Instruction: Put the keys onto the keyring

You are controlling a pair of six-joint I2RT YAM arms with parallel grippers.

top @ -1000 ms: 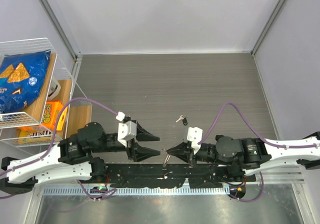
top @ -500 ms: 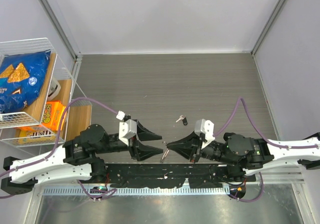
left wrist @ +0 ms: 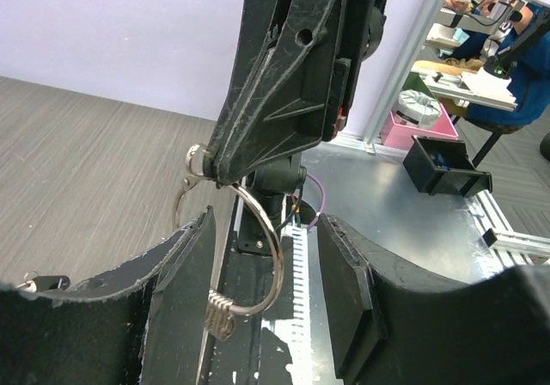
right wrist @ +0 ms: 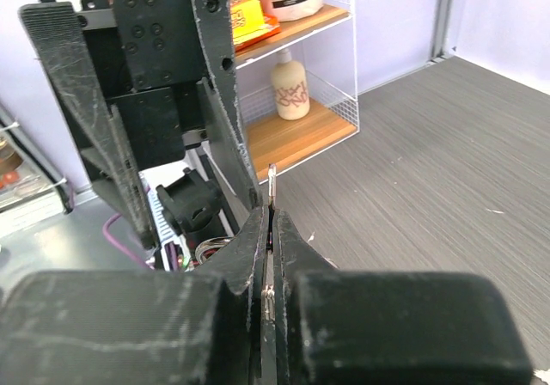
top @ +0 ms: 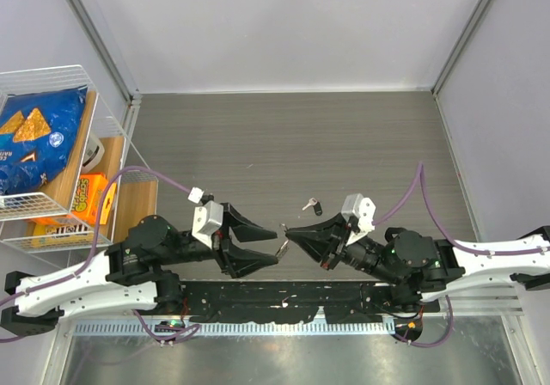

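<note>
My right gripper is shut on the top of the keyring, a thin silver wire ring with a small coiled piece at its bottom. The ring hangs below the gripper's tip. It shows edge-on in the right wrist view and as a glint in the top view. My left gripper is open, and the ring hangs between its fingers, close to the left one. One key with a black head lies on the table beyond the grippers. The other keys are not visible.
A wire shelf rack stands at the left with a blue chip bag, an orange box and a bottle. The black arm-mount rail runs along the near edge. Grey walls bound the table.
My right gripper has carried the keyring away from the rail, toward the table's middle. My left gripper has barely moved, and the ring now hangs between its open fingers.
</note>
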